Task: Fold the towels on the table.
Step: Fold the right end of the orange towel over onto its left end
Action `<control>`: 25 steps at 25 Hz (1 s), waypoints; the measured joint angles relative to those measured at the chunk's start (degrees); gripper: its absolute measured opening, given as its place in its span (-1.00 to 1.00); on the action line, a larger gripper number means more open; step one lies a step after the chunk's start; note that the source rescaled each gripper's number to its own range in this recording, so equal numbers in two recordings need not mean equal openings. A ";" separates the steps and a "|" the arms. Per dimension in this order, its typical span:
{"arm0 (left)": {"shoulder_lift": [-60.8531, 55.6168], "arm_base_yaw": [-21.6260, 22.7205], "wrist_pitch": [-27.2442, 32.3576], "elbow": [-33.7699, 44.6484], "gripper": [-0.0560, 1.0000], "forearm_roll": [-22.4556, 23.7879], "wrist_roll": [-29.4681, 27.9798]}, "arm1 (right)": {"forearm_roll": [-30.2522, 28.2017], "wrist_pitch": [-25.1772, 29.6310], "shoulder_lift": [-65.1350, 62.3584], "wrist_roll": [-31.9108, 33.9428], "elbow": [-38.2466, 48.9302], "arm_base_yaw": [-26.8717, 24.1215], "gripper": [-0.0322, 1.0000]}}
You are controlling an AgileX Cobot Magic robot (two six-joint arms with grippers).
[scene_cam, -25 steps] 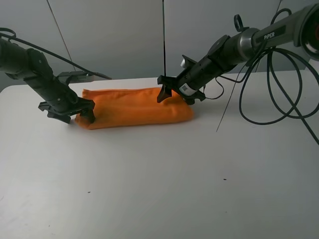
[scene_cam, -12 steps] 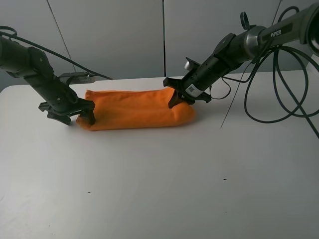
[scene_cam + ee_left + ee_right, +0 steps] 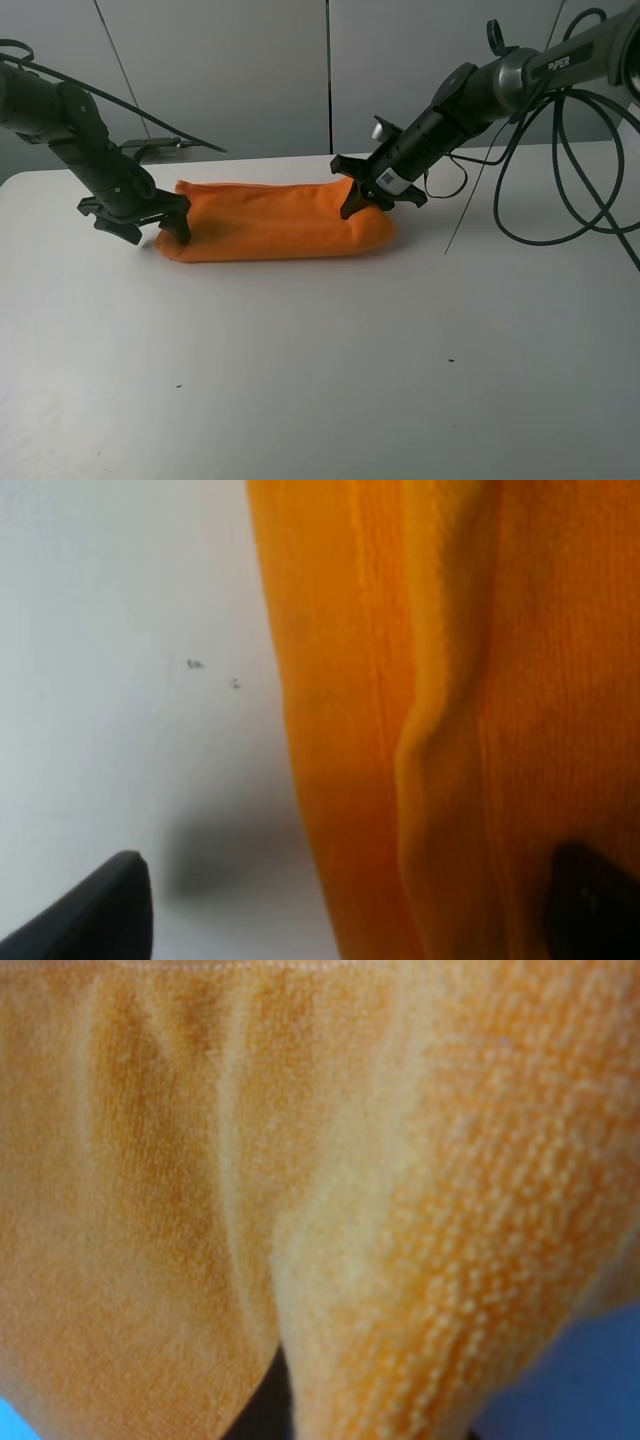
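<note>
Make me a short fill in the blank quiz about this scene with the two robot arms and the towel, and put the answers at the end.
1. The towel folded into a long strip is coloured ____.
2. It lies on a table whose top is plain ____.
3. The left gripper, at the towel's left end, has its jaws ____.
4. The right gripper presses into the towel's ____ end.
Missing words: orange; white; open; right.
</note>
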 joint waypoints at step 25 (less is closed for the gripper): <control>0.08 0.00 -2.06 0.00 0.99 -2.12 0.00 | 11.03 4.31 -3.71 2.13 0.00 -0.32 -0.78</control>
